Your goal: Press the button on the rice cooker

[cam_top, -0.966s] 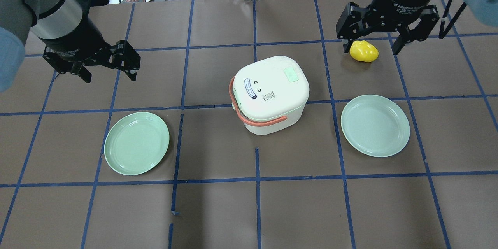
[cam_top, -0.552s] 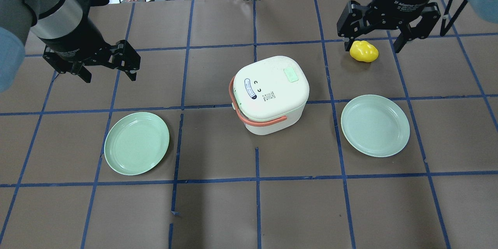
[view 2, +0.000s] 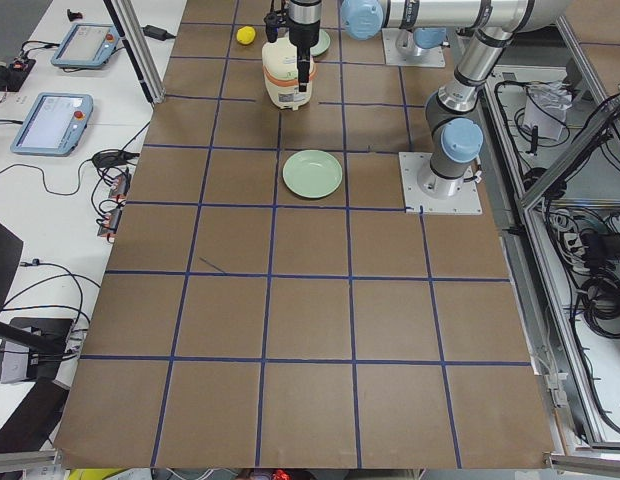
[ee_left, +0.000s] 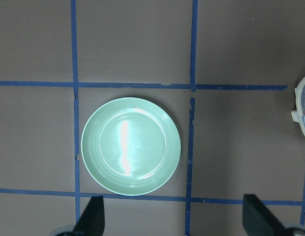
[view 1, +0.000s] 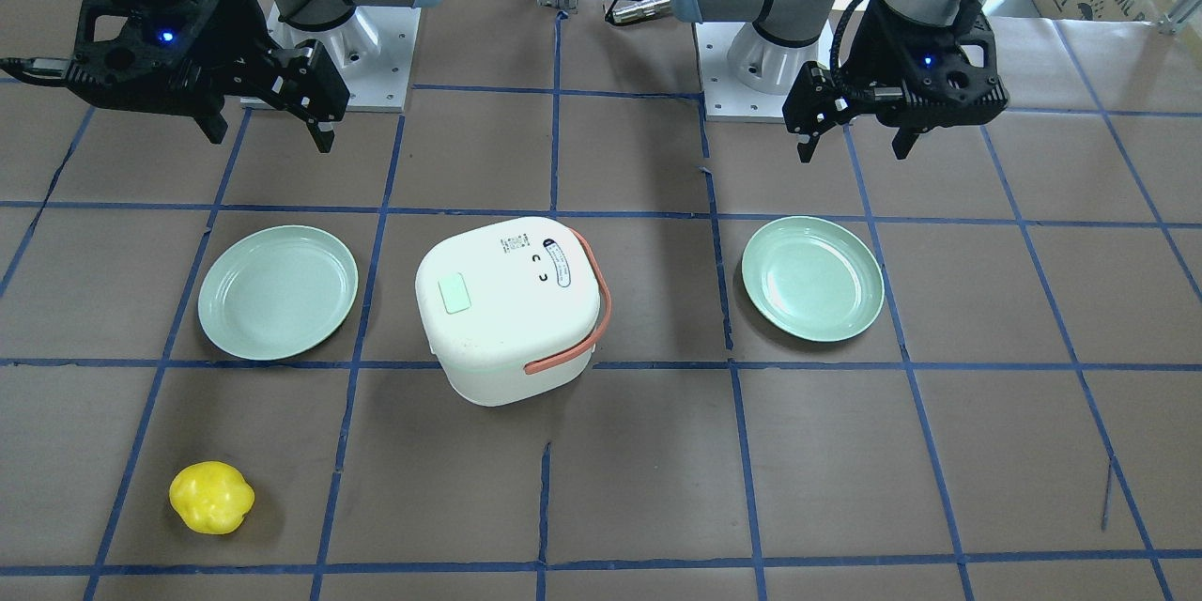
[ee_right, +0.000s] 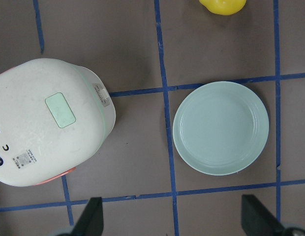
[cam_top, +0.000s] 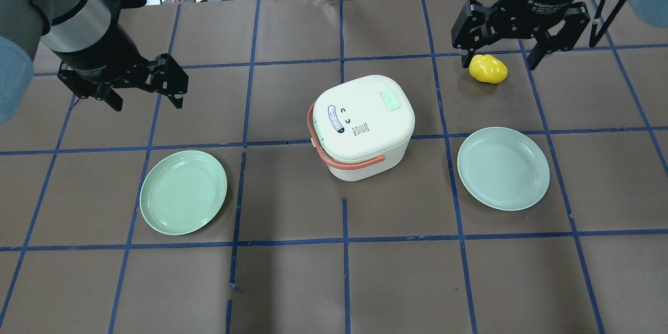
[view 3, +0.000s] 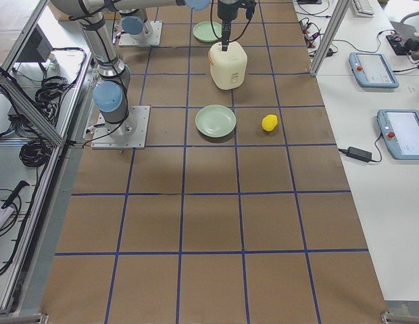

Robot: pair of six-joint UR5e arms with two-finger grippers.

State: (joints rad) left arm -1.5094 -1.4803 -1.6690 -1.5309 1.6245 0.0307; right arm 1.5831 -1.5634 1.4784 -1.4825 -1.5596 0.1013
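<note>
Cooker [cam_top: 364, 128] sits mid-table, lid down. Left gripper [cam_top: 145, 98] and right gripper [cam_top: 498, 64] hover far off, jaws spread.

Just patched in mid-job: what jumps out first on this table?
The white rice cooker, lid shut, sits mid-table between two mint-green plates: left plate, right plate. A yellow lump lies beyond the right plate. Left end effector and right end effector hang open, touching nothing.
</note>
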